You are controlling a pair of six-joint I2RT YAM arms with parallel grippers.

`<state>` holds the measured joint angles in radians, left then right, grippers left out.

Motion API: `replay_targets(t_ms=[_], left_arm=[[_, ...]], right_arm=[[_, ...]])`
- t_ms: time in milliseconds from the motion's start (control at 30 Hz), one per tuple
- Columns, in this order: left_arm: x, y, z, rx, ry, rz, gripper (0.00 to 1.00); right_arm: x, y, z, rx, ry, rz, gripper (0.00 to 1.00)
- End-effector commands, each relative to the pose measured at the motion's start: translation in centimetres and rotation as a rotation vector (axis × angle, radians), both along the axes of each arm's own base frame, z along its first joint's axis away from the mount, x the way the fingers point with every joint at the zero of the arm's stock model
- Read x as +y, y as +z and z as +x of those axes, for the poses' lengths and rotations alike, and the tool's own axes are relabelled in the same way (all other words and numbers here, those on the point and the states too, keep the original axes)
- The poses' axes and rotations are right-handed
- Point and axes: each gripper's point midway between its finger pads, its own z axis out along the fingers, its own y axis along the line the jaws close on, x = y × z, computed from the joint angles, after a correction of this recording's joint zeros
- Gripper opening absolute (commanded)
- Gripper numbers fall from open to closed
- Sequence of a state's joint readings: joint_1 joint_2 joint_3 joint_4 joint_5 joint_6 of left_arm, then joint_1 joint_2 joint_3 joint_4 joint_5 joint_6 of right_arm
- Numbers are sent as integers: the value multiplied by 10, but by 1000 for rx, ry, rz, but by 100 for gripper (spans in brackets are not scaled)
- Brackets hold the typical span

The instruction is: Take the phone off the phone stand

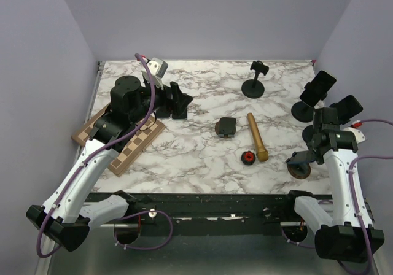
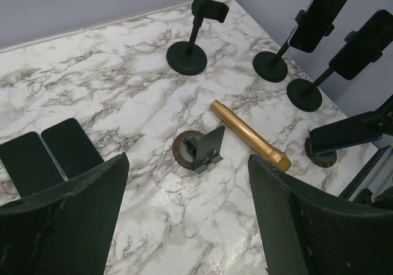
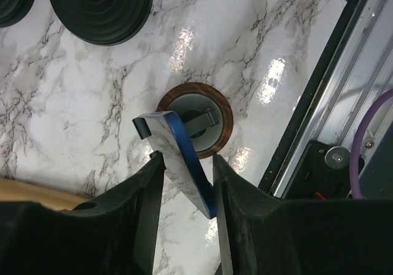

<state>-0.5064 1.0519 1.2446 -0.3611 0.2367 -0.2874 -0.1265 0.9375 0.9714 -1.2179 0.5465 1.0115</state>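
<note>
Blue phone (image 3: 175,143) is sitting in the low wood-rimmed stand (image 3: 226,112) at the worktop's (image 1: 202,164) near right corner, just in front of the R arm (image 1: 336,164). R jaws are straddling it from above, one each side of the slab. As far as I can tell they're not pinching it yet: the jaws are still part open, w/ a gap left round the phone.

Its long axis is running tilted, low end down at the stand's cradle, upper end reaching back between the jaws toward the wrist. From the L wrist cam it's leaning shallow, nearer flat than upright. So the pull, I reckon, is needing to go up and along that axis, away from the cradle, not sideways.

L arm (image 1: 129,103) is hanging well apart at the far left, by the chessboard (image 1: 132,146). L jaws are gaping wide w/ nothing between. R arm is plainly the nearer one.
</note>
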Motion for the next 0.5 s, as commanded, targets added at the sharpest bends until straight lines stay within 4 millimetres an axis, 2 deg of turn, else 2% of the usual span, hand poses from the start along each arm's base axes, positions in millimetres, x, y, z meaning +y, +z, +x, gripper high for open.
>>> replay_targets(t_ms=[0,100,167,367,467], left_arm=[[3,-4,2,-5,20,22,87],[4,-5,3,-7,23,26,87],[4,-5,3,-7,25,29,87],[5,-4,3,-10,27,29,87],[5,-4,3,-9,28,29,87]], right_arm=[[-1,-6,4,-8,6,2,48],[1,-8,5,-4,15,12,49],[1,-8,6,-2,21,12,46],[2,-7,6,-9,25,15,25],[-4,0,2,-5,-1,-17,14]])
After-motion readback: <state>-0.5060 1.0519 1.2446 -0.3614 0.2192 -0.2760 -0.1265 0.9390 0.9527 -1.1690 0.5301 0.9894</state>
